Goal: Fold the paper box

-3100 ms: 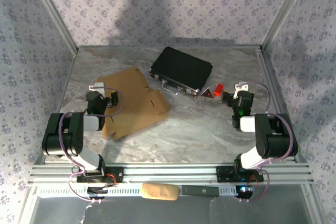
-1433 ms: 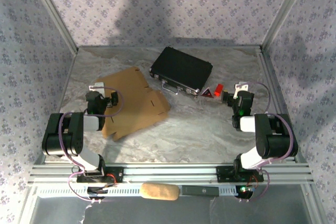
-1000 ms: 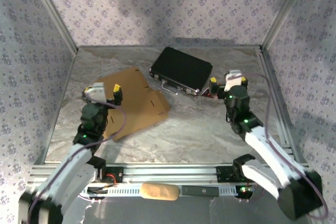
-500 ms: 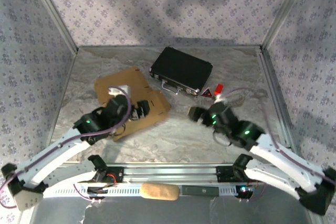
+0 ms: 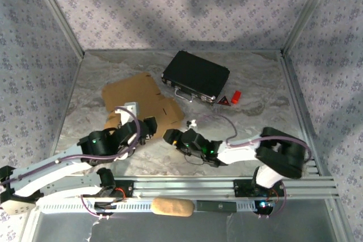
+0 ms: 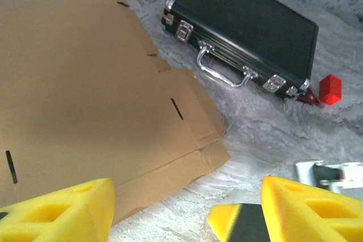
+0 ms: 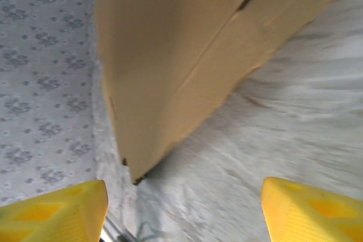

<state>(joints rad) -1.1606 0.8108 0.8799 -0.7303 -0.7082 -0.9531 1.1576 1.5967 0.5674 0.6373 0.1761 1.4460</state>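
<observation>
The paper box [image 5: 142,99] is a flat tan cardboard sheet with slits, lying on the marble table left of centre. My left gripper [image 5: 148,128] hovers high at the sheet's near right corner, open, its yellow fingertips [image 6: 57,213] framing the sheet's edge [image 6: 170,179] and bare table. My right gripper [image 5: 169,136] reaches in from the right, just off that same corner, open and pointing left. Ahead of its yellow fingertips [image 7: 309,211], the sheet [image 7: 187,55] looks slightly raised at its corner. One right fingertip [image 6: 241,223] pokes into the left wrist view.
A black hard case [image 5: 195,76] with metal latches [image 6: 184,29] lies behind the sheet. A red block [image 5: 236,95] and a red triangle [image 5: 223,100] sit to its right. A tan oblong [image 5: 172,206] rests on the near rail. Patterned walls close in three sides.
Both arms have left their folded poses at the sides and swung inward. The left gripper came to the sheet's near right corner, and the right crossed the table to it.
</observation>
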